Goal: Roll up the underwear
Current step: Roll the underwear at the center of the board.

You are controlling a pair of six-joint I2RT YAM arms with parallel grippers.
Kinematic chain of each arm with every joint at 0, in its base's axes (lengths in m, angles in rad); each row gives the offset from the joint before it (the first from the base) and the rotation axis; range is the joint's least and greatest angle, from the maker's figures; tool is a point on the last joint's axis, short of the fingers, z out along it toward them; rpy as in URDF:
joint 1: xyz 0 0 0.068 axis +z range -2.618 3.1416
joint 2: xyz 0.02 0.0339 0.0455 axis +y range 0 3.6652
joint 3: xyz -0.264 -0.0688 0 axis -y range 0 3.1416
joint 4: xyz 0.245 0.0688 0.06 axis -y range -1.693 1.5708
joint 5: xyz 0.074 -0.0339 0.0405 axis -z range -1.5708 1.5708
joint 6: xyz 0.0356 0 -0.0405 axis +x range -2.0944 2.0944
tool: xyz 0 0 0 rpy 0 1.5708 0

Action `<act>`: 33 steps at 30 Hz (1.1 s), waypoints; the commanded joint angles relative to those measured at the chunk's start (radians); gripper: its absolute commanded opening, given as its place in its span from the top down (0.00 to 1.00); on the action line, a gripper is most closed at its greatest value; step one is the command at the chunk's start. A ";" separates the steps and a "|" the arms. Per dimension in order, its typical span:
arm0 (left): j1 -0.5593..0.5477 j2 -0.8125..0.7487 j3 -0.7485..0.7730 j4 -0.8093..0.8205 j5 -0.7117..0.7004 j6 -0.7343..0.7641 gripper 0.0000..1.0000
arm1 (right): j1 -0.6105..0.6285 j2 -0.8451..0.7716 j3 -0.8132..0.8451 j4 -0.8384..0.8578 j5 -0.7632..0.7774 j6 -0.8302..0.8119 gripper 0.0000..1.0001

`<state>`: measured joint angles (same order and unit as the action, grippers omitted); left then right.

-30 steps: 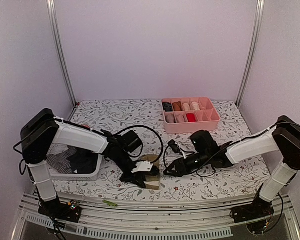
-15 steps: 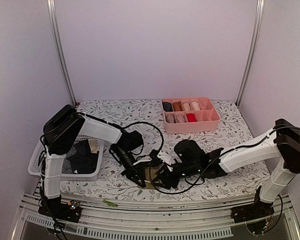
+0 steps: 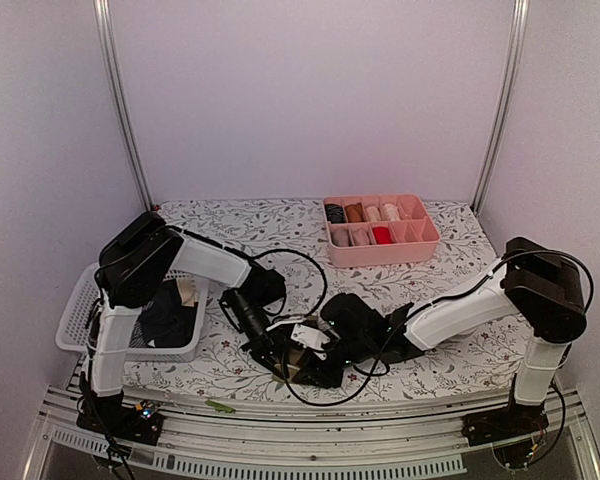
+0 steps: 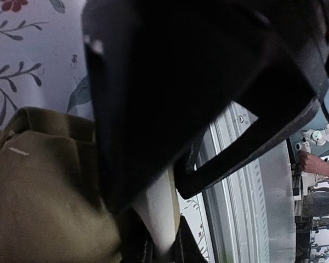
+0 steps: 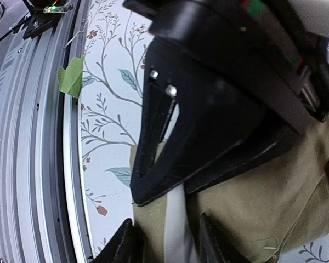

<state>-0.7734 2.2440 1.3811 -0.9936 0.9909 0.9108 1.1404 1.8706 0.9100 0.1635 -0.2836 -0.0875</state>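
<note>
The olive-tan underwear [image 3: 300, 355] lies near the table's front edge, mostly hidden under both grippers. My left gripper [image 3: 277, 362] is shut on its white waistband [image 4: 156, 208], and olive cloth [image 4: 38, 192] fills the lower left of the left wrist view. My right gripper [image 3: 307, 368] meets it from the right. Its fingers [image 5: 167, 244] stand apart, astride the band [image 5: 175, 219] and the olive cloth [image 5: 263, 203]. Each wrist view is largely blocked by the other gripper's black body. Black and cream garments [image 3: 165, 315] lie in the basket.
A white mesh basket [image 3: 75, 325] stands at the left. A pink divided tray [image 3: 432, 240] with rolled garments sits at the back. The metal front rail [image 5: 38, 164] runs close to the grippers, with green tape [image 5: 71, 76] on it.
My right gripper has moved left and forward onto the olive underwear. My left arm has drawn in, its elbow swinging right, while its gripper stays on the cloth.
</note>
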 commanded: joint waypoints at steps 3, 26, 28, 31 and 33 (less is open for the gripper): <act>0.016 0.064 -0.006 -0.021 -0.134 0.017 0.99 | 0.028 0.047 0.028 -0.025 -0.030 -0.024 0.92; 0.243 -0.856 -0.519 0.686 -0.304 -0.160 0.38 | -0.138 0.195 0.107 -0.037 -0.539 0.442 1.00; 0.161 -0.937 -0.628 0.719 -0.402 -0.116 0.38 | -0.152 0.212 0.096 -0.010 -0.582 0.466 1.00; 0.037 -1.038 -0.761 0.783 -0.500 -0.064 0.38 | -0.169 0.228 0.071 0.034 -0.621 0.485 1.00; -0.034 -1.065 -0.806 0.821 -0.525 -0.050 0.38 | -0.180 0.249 0.064 0.044 -0.646 0.490 1.00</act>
<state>-0.6926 1.2411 0.6632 -0.3065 0.6010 0.7940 0.9806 2.0609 1.0077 0.1963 -0.8528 0.3576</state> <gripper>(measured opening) 0.616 0.061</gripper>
